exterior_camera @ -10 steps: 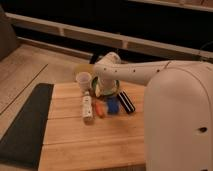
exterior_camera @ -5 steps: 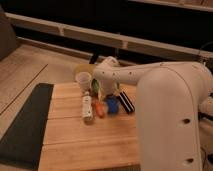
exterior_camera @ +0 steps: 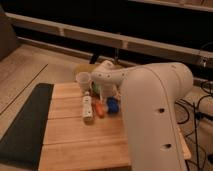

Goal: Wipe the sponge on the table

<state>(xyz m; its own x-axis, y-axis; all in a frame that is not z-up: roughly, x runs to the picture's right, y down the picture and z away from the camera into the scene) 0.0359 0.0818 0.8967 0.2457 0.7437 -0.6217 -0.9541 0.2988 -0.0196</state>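
Wooden table (exterior_camera: 80, 137) isn't being wiped: gripper (exterior_camera: 101, 94) hangs empty, fingers apart, beside a blue lump (exterior_camera: 113, 105), maybe the sponge.

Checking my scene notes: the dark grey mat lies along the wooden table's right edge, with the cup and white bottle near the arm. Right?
No. The camera view shows the dark grey mat along the left edge of the wooden table, not the right. The cup and white bottle are near the arm, whose gripper hangs just beside them.
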